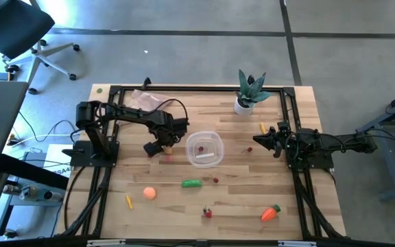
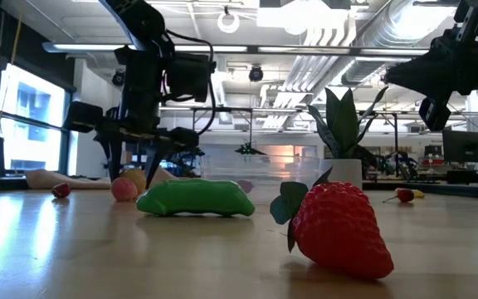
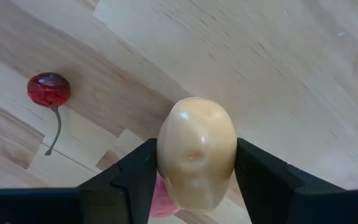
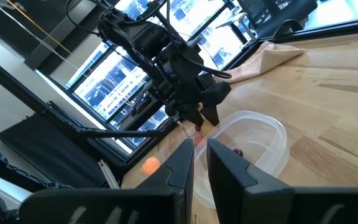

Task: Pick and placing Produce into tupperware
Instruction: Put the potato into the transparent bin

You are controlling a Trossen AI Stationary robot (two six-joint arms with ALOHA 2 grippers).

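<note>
A: Just beside the left gripper (image 1: 162, 147), toward the table's middle, what's the biggest thing?

B: The clear plastic container (image 1: 205, 149), standing on the wooden table (image 1: 252, 199). Beyond it, the right gripper (image 1: 258, 140) waits with its fingers nearly closed and nothing between them.

A: And the left one?

B: Its fingers (image 3: 135, 180) are clamped on a smooth tan potato-like piece (image 3: 196, 152), one on each side. Something pink (image 3: 161, 200) shows just under it, touching or nearly so; I cannot tell which.

A: What lies farther out?

B: Nearer the front edge, well away from that gripper, a green pepper (image 1: 191, 183), an orange ball (image 1: 149, 193), a carrot (image 1: 271, 213) and a strawberry (image 1: 208, 212). A thin yellow piece (image 1: 128, 201) lies past the ball.

A: Anything smaller close by?

B: A red cherry with a stem (image 3: 49, 90), on the wood near the held piece, apart from it.
</note>
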